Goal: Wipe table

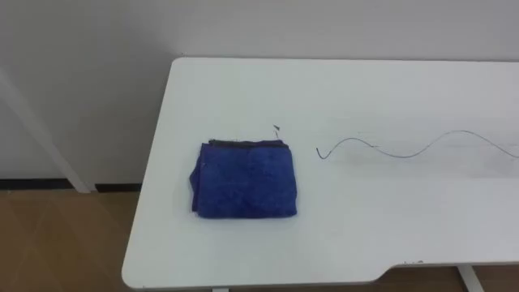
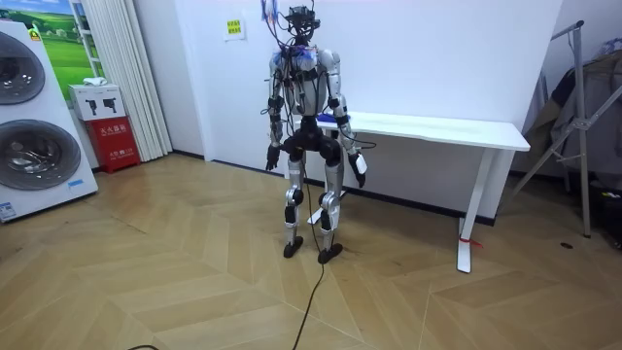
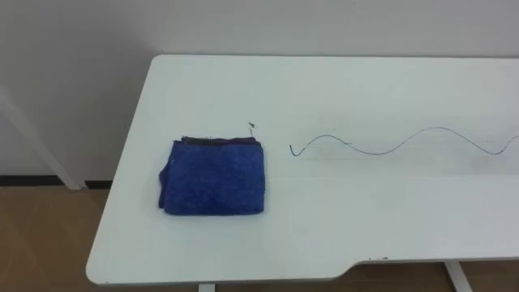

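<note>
A folded blue cloth lies on the white table near its left end. To its right a thin dark wavy line runs across the tabletop toward the right edge of the view. A small dark mark sits just beyond the cloth's far right corner. In the room view I stand upright at the left end of the table, both arms down at my sides. My left hand hangs toward the room view's left and my right hand toward its right, both below the tabletop and away from the cloth.
A white wall runs behind the table. Wooden floor lies past the table's left end. The table's front edge has a cut-out at lower right. Washing machines and a red box stand at the room view's left, a metal stand at its right.
</note>
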Controlling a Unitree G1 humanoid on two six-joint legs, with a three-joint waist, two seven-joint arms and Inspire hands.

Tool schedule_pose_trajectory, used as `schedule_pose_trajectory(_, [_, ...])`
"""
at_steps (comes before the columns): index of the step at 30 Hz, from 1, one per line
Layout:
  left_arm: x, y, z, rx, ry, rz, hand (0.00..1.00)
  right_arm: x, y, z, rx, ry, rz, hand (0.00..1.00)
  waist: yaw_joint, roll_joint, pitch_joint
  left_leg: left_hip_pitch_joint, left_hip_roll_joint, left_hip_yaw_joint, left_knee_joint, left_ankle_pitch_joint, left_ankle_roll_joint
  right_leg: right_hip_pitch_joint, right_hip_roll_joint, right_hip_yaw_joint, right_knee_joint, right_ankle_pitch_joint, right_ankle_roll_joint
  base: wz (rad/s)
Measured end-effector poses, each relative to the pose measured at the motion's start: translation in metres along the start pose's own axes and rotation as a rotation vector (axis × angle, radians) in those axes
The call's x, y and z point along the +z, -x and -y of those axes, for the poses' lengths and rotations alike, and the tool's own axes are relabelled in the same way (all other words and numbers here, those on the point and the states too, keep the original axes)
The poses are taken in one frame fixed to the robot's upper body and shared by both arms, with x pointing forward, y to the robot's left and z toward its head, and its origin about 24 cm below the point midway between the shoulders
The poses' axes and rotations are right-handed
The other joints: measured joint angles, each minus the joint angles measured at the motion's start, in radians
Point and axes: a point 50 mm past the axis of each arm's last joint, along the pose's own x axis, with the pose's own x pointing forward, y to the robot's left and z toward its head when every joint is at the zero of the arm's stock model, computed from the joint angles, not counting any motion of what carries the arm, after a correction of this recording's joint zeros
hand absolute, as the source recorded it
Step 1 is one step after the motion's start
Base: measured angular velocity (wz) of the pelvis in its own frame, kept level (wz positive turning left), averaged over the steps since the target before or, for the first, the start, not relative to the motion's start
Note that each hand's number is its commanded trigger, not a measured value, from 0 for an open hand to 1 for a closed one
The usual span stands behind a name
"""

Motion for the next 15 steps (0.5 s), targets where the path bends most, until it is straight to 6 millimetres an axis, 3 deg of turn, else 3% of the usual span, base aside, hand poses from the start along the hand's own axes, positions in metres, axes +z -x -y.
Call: schedule_pose_trajectory(15, [0.0087, -0.0010, -0.0011, 0.006, 0.009, 0.031, 0.00, -0.0001, 0.0000, -0.0017, 0.033, -0.041, -0.003, 0.00, 0.002, 0.002, -0.0017, 0.002, 0.000, 0.000, 0.000, 0.000, 0.000, -0.004, 0.000, 0.001, 0.000, 0.000, 0.000, 0.00])
